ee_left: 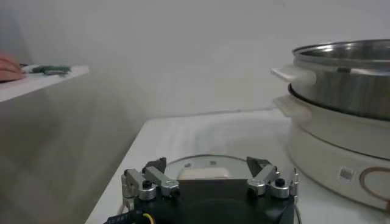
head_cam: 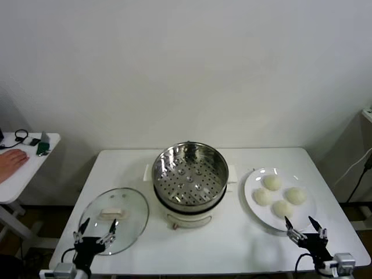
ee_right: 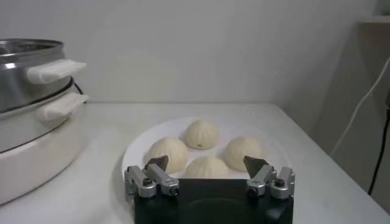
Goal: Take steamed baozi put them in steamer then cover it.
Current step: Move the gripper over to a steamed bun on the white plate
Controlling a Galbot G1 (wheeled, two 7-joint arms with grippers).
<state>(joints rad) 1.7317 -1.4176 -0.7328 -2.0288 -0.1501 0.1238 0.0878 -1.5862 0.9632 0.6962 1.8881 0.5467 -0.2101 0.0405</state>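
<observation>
You see the steamer at the table's middle, uncovered. Four baozi lie on a plate toward the right edge; the cover lies flat near the left front corner. Left gripper and right gripper hover at the front edge, jaws wide, holding nothing.

Both arms sit low at the near edge of the desk, 1 toward each near corner. The left gripper is at the near left corner, its 2 fingers pointing away from the robot toward the far edge, jaws spread wide with nothing between them. The right gripper is at the near right corner in a matching pose, its 2 fingers likewise aimed toward the far edge, jaws wide apart and holding nothing. Neither gripper touches anything.
</observation>
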